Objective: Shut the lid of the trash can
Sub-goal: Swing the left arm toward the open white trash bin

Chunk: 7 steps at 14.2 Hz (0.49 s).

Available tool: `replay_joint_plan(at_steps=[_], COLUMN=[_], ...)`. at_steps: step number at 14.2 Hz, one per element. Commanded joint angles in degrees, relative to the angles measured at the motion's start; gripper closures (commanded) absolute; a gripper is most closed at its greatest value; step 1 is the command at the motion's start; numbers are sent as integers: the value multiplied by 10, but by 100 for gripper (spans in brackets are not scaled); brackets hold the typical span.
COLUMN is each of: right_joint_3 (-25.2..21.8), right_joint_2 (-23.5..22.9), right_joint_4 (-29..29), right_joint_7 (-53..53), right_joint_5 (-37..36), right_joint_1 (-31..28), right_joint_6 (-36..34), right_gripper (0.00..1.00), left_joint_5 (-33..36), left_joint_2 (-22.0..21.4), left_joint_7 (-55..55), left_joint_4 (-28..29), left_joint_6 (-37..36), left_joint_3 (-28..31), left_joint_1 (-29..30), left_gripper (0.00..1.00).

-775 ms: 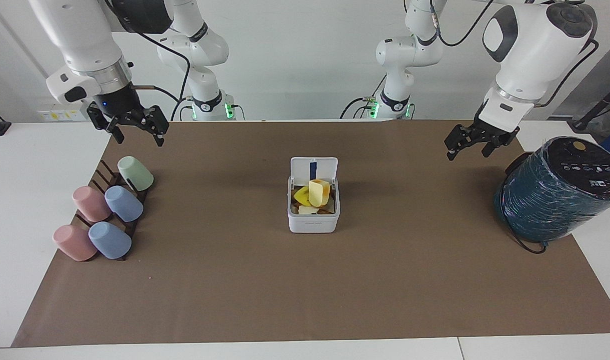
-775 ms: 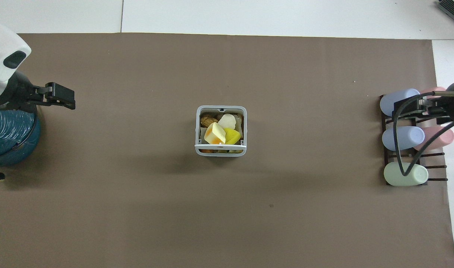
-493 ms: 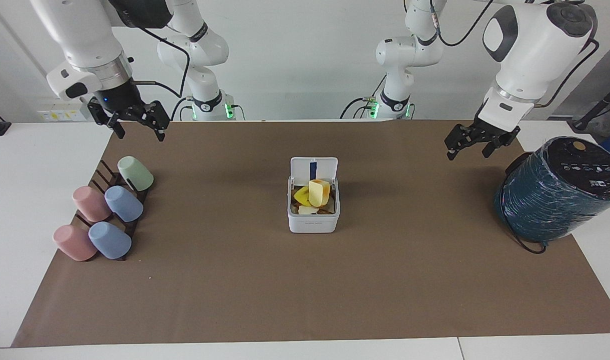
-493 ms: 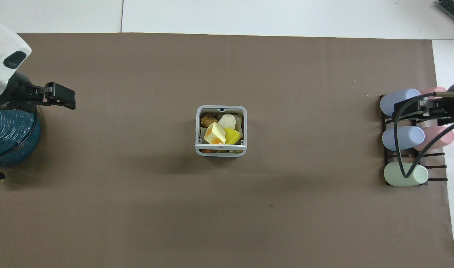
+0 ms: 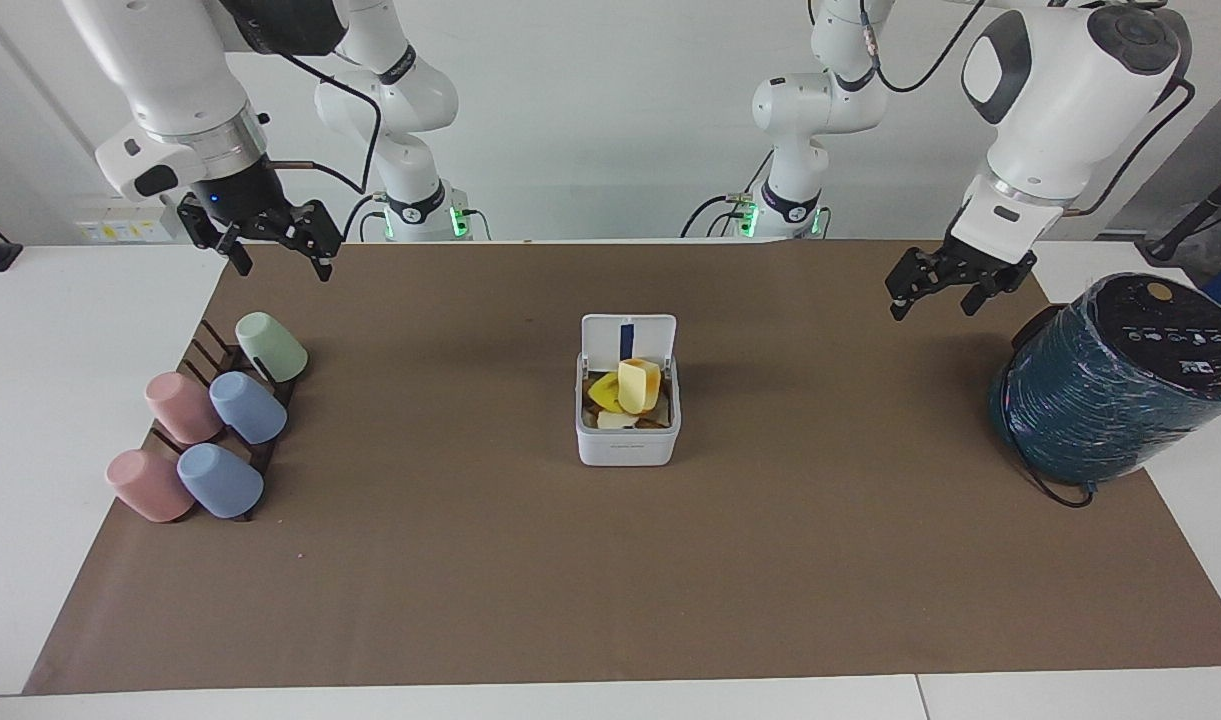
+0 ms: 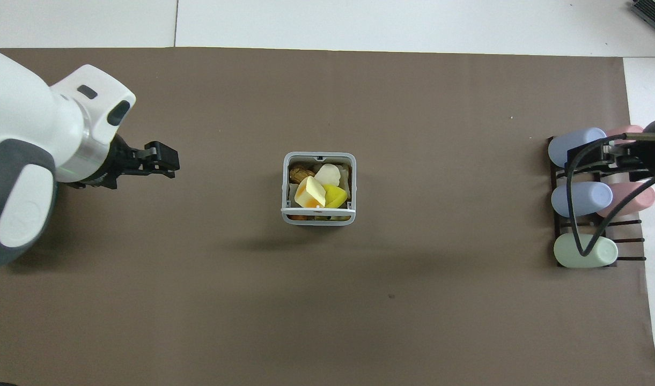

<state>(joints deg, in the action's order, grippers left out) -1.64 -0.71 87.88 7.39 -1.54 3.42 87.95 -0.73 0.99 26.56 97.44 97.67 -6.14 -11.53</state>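
Observation:
The small white trash can [image 5: 628, 446] stands in the middle of the brown mat, filled with yellow and white scraps. It also shows in the overhead view [image 6: 286, 185]. Its lid [image 5: 628, 336] stands upright and open on the edge nearest the robots, blue strip showing; from overhead the lid [image 6: 317, 213] shows edge-on. My left gripper [image 5: 932, 300] is open and empty in the air over bare mat, between the can and the left arm's end; it also shows in the overhead view [image 6: 171, 161]. My right gripper [image 5: 278, 262] is open and empty, up over the cup rack.
A large dark teal wrapped cylinder [image 5: 1120, 385] stands at the left arm's end of the mat. A dark rack with several pastel cups [image 5: 210, 430] lies at the right arm's end, also in the overhead view [image 6: 583, 198]. A brown mat [image 5: 610, 600] covers the table.
My left arm has swung in from the teal cylinder toward the trash can. My right gripper has stayed still over the rack. The can and lid have not moved.

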Motion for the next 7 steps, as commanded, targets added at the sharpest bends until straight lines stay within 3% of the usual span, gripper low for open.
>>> replay_joint_plan(at_steps=[1, 3, 7], right_joint_3=[2, 2, 2], right_joint_2=[4, 4, 4], right_joint_4=[7, 7, 7], right_joint_7=[-16, -16, -16], right_joint_5=[9, 9, 9], right_joint_1=[-3, -3, -3], right_joint_6=[6, 6, 11], right_gripper=[0, 0, 0], left_joint_5=[-6, -16, -46], left_joint_2=[-53, -70, -105], left_joint_7=[70, 105, 153], left_joint_4=[82, 118, 193], left_joint_6=[41, 59, 123], left_joint_3=[7, 7, 6], left_joint_1=[-43, -81, -153], left_gripper=[56, 84, 96])
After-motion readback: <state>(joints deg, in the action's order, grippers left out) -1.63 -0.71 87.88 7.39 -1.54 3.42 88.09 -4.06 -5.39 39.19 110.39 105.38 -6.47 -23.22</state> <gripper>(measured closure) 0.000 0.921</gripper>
